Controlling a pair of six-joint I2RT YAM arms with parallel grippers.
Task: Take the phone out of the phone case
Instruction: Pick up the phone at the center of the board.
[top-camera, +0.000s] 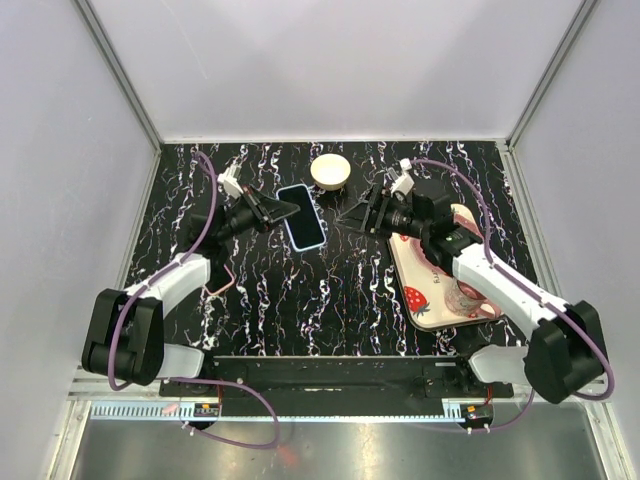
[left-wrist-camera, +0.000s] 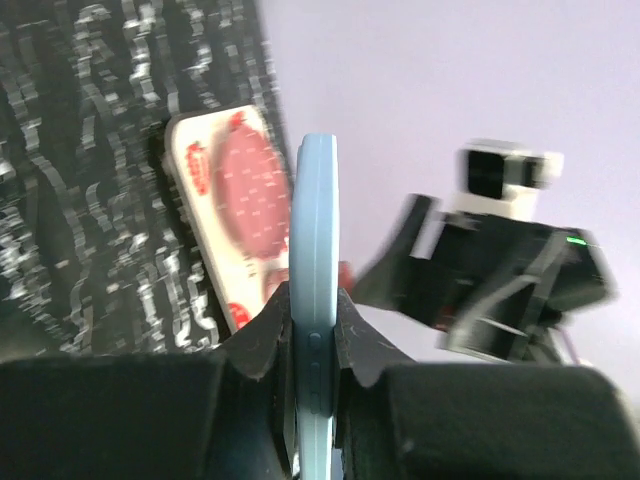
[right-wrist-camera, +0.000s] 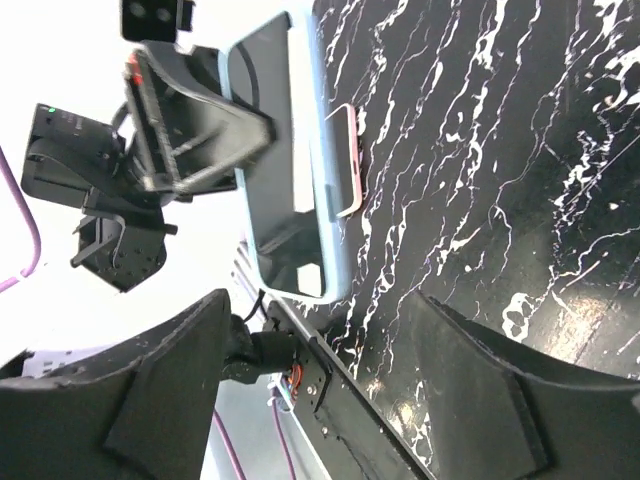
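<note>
**Jaws clamped left, spread right: extraction pending**

Top view: left gripper (top-camera: 290, 210) grasps the cased phone (top-camera: 303, 217) above the surface (top-camera: 300, 300); right gripper (top-camera: 355, 215) hovers near, released. Left wrist: phone case (left-wrist-camera: 315, 250) pinched edge-on. Right wrist: open jaws face the phone; next, probably, peel a corner free.

— Where's the phone (top-camera: 301, 216)?
— Toward twelve o'clock over the table (top-camera: 300, 300), a little left of centre, dark screen up, seated in its case (left-wrist-camera: 315, 250).
— And the case?
— Light blue with rounded corners. It runs eleven to five, and the left pincer (top-camera: 287, 209) clamps its ten o'clock edge.
</note>
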